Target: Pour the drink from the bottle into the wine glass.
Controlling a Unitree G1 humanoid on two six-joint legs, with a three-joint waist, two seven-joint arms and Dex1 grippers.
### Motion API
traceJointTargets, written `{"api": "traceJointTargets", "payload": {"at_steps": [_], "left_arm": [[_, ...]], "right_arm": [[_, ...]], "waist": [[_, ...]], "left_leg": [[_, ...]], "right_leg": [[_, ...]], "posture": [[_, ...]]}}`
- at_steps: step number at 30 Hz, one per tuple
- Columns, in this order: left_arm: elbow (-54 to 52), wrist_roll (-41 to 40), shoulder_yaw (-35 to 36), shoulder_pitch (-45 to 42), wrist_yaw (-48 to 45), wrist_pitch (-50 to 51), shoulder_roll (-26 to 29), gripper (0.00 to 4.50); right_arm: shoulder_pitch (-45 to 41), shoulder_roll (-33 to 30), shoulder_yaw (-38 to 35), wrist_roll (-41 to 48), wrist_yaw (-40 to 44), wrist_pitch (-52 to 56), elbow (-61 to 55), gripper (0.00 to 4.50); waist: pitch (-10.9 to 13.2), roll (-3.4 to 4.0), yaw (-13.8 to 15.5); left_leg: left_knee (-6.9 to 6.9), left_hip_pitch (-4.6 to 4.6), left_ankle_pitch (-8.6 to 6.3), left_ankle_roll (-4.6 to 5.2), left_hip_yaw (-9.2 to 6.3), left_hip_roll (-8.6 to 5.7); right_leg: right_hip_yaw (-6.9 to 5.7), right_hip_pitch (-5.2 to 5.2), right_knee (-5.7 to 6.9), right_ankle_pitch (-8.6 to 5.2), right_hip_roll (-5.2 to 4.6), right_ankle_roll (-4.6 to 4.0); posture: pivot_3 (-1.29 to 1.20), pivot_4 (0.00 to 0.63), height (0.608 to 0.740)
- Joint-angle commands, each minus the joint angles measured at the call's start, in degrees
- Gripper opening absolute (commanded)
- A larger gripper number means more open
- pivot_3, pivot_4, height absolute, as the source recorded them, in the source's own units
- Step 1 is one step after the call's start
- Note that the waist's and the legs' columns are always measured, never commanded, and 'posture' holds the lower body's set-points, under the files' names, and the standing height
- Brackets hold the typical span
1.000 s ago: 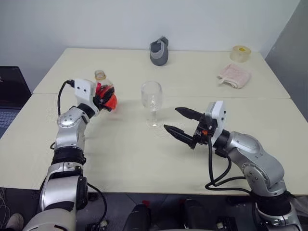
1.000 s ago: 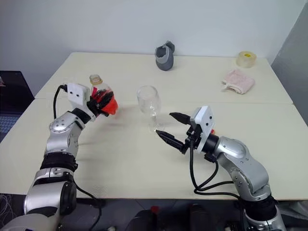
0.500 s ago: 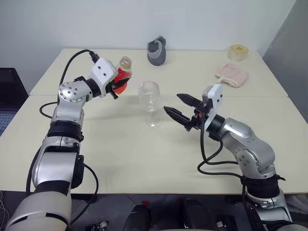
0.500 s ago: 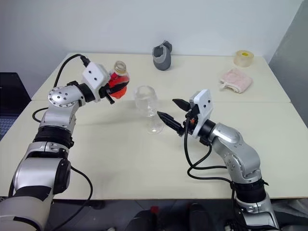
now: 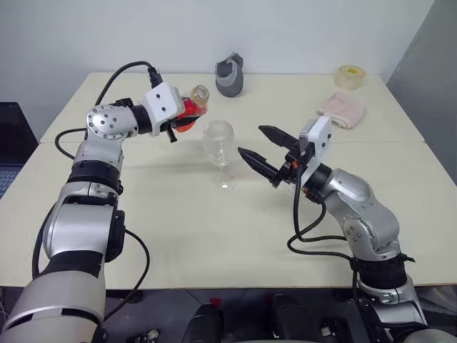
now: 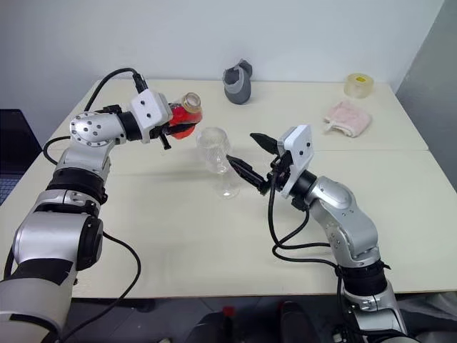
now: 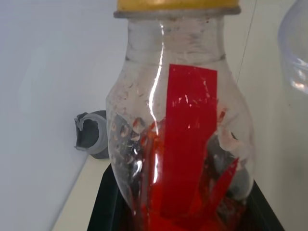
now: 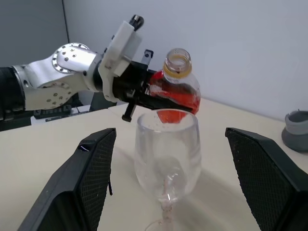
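Two claws up: left claw (image 6: 166,123) clamped on bottle (image 6: 186,113), tilted just beside wine glass (image 6: 218,153) on bench (image 6: 214,236). Right claw (image 6: 247,158) apart w/ glass just beyond its tips. Next we tip further.

Wine glass (image 5: 219,151) stands about mid-table (image 5: 178,229). Just to its left and a bit above the rim is the bottle (image 5: 191,108), tipped toward it, in the left gripper (image 5: 177,121). Right gripper (image 5: 258,150) sits just right of the glass, both fingertips pointing at it but not touching. Far side: grey cup-like thing (image 5: 228,74) behind the glass, tape roll (image 5: 348,76) at far right, cloth (image 5: 341,109) a little nearer than the tape.
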Motion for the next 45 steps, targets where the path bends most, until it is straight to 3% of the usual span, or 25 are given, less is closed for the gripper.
{"api": "traceJointTargets", "payload": {"at_steps": [1, 18, 45], "left_arm": [[0.8, 1.1, 0.1, -4.1, 0.9, -3.1, 2.0, 1.03], [6.1, 13.5, -6.5, -10.3, 9.1, -15.7, 5.3, 1.03], [8.4, 24.3, -13.9, -14.5, 18.8, -23.4, 7.1, 1.03]], "right_arm": [[0.2, 0.2, 0.6, -0.8, 0.7, -2.5, -1.9, 3.89], [0.7, 0.8, 1.0, -1.6, 0.6, -4.2, -1.2, 3.89], [0.2, 0.8, 0.7, -1.8, 0.4, -4.5, -0.1, 3.89]], "waist": [[0.0, 0.0, 0.0], [0.0, 0.0, 0.0], [0.0, 0.0, 0.0]], "left_leg": [[0.0, 0.0, 0.0, 0.0, -0.01, 0.0], [0.01, 0.0, 0.0, 0.01, 0.0, -0.01], [0.02, 0.0, 0.0, 0.0, 0.0, -0.02]], "right_leg": [[-0.01, 0.0, 0.0, 0.0, 0.0, 0.0], [0.0, 0.0, 0.01, 0.0, 0.0, 0.0], [0.0, 0.0, 0.04, 0.0, 0.0, 0.01]], "posture": [[0.0, 0.15, 0.74], [0.0, 0.15, 0.74], [0.0, 0.15, 0.74]]}}
